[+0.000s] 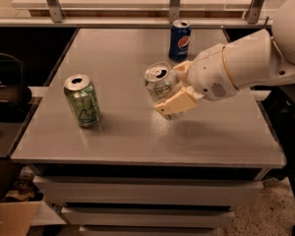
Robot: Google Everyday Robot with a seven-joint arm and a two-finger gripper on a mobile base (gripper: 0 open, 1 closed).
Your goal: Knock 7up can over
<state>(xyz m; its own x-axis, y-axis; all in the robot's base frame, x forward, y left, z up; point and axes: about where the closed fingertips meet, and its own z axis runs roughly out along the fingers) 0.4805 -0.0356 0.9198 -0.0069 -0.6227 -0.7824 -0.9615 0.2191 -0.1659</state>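
Gripper (170, 88) clasps tilted 7up can (160, 82), base hidden.

High camera looks down across table (113, 53), gripper fingers (177, 102) centre-right.

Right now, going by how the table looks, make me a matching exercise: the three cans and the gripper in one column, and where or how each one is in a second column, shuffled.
Things:
1. 7up can
2. green can
3. Pepsi can
4. gripper

Places and states:
A. upright near the far edge of the table
B. reaching in from the right, fingers on either side of a can
C. tilted, held mid-table
D. upright on the left part of the table

Pairs: 1-C, 2-D, 3-A, 4-B
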